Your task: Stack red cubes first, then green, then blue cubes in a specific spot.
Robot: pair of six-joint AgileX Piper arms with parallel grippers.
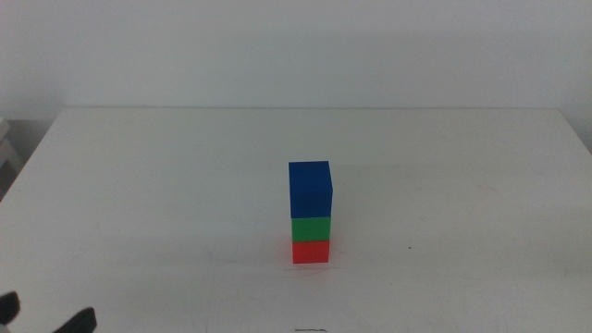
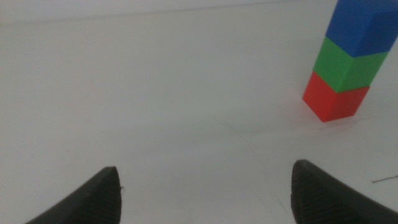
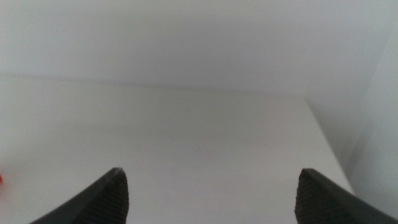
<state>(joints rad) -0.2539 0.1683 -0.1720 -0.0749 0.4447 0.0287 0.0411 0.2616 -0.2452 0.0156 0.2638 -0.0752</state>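
Apparently standing finished: red cube (image 1: 311, 252) sitting on the white bench (image 1: 139, 185), green cube (image 1: 311, 228) resting squarely on it, blue cube (image 1: 310, 190) crowning the pile, all three touching face to face and rising upright near the middle of the bench, a little toward the near edge. Judging the stacking order as already met, red lowest, green between, blue highest, with no cube lying loose anywhere in view.

Raised above the bench at the near left corner in the middle view, left gripper (image 1: 46, 314), well apart from the tower; showing through its wrist camera a wide gap between the jaws, nothing held, the stack (image 2: 348, 62) standing off to one side beyond them. Hanging out of the middle view, right gripper (image 3: 211, 193), jaws likewise spread wide and empty, looking over bare bench toward the far wall, only a sliver of red (image 3: 1, 179) peeking in at the picture's edge.

Calling, probably, for nothing more than keeping both arms clear of the tower; any sweep past it risking a topple, the column being narrow and three high.

Looking plain and matte, each cube solid in colour, sharp-edged, alike in size, edges lining up closely with almost no overhang.
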